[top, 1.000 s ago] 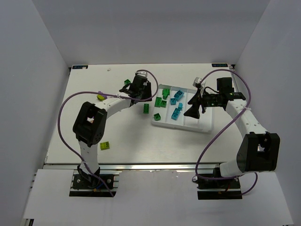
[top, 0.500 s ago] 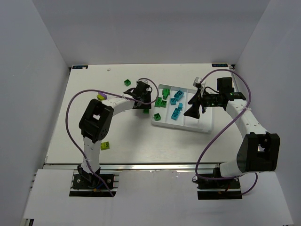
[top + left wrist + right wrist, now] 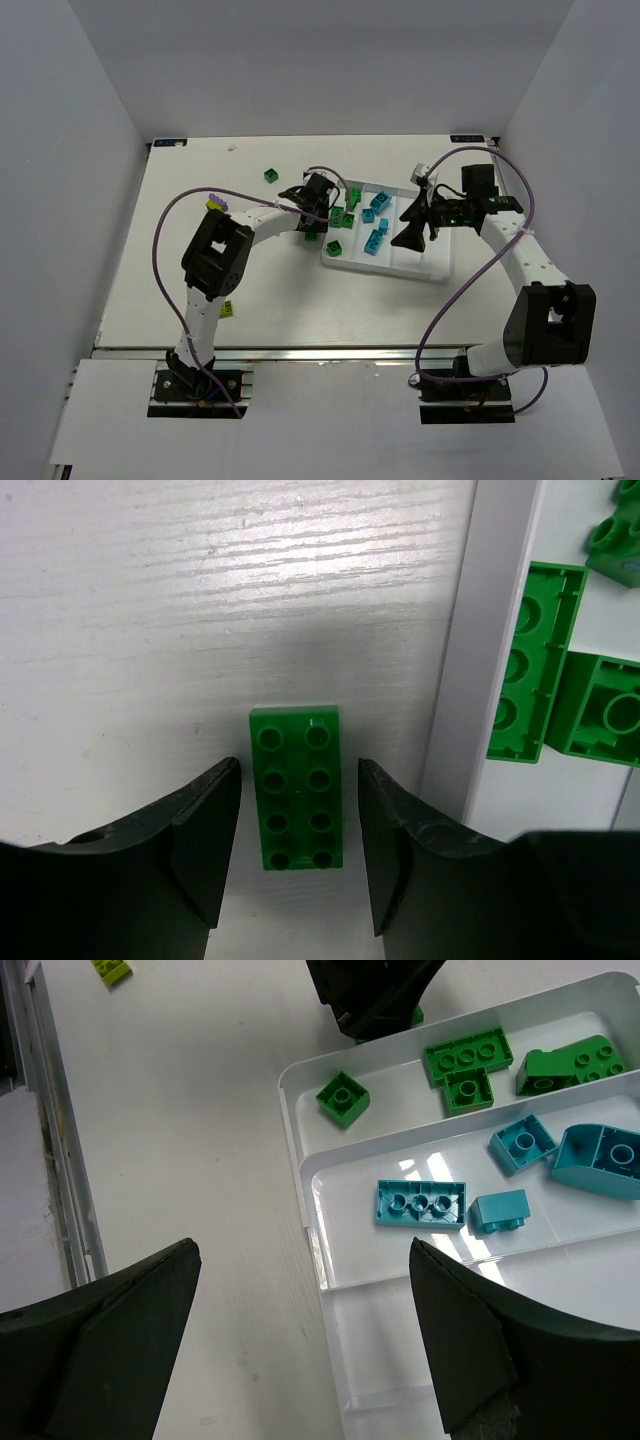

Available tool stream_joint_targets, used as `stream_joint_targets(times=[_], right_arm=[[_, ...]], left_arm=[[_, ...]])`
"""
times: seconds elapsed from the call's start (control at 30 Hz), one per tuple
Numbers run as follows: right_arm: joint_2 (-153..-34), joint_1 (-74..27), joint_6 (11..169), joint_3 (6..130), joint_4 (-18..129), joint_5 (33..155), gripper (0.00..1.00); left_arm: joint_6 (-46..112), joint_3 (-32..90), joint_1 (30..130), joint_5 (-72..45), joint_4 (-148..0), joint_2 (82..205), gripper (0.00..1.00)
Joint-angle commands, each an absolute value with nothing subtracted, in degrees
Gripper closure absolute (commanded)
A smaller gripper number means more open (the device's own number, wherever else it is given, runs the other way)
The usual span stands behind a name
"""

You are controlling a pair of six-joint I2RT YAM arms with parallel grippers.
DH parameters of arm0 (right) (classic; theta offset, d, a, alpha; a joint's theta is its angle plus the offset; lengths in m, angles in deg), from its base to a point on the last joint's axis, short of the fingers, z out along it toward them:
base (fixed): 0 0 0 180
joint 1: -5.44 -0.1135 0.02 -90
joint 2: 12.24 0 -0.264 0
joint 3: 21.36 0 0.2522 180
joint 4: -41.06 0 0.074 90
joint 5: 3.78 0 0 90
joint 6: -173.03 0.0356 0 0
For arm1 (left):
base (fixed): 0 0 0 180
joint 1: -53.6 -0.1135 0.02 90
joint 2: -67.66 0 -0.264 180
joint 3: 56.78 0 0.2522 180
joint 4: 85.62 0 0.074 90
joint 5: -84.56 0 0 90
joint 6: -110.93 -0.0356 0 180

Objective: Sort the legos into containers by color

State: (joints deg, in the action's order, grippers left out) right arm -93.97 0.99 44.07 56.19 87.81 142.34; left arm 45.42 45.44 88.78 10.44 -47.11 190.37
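A dark green two-by-four lego (image 3: 297, 785) lies flat on the table just left of the white tray's rim (image 3: 480, 660). My left gripper (image 3: 298, 830) is open and straddles it, with a narrow gap between each finger and the brick. From above, this gripper (image 3: 314, 215) largely hides the brick (image 3: 311, 235). In the containers, several green legos (image 3: 465, 1055) lie in the outer compartment and several cyan ones (image 3: 421, 1204) in the one beside it. My right gripper (image 3: 305, 1330) hangs wide open above the tray (image 3: 385, 270), holding nothing.
Loose on the table are a dark green brick (image 3: 270, 175) at the back, a lime brick (image 3: 213, 205) at the left and another lime brick (image 3: 227, 308) beside the left arm. The left arm's purple cable loops over the left half of the table.
My left gripper has come down by the tray's left edge, and now sits over the green brick with its jaws narrower. The right arm has not moved.
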Motion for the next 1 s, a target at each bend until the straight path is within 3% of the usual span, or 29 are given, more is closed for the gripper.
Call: stream_joint_targets(times=[0.0,0.17,0.2,0.27,0.3,0.37,0.97], right_arm=[[-92.1,1.7,44.4,55.9,86.9,143.8,0.11],[-92.4,1.8,44.4,56.1,86.8,144.1,0.1],[-92.4,1.8,44.4,56.2,86.8,144.1,0.11],[-92.3,1.9,44.4,56.3,86.8,144.1,0.11],[-92.3,1.9,44.4,56.4,86.8,144.1,0.11],[-92.2,1.9,44.4,56.4,86.9,144.0,0.11],[-92.4,2.2,44.4,55.9,87.1,144.3,0.11]], left_arm=[[45.5,43.0,89.9,14.1,-40.8,192.6,0.41],[45.7,39.4,89.9,14.3,-41.7,192.3,0.6],[45.7,39.0,89.9,13.9,-41.9,192.1,0.7],[45.9,38.3,89.9,13.3,-42.5,191.8,0.81],[45.9,38.2,89.9,13.2,-42.8,191.6,0.92],[46.4,38.2,89.9,13.8,-43.0,190.0,1.0],[48.9,42.0,90.6,4.7,-47.5,175.2,1.0]])
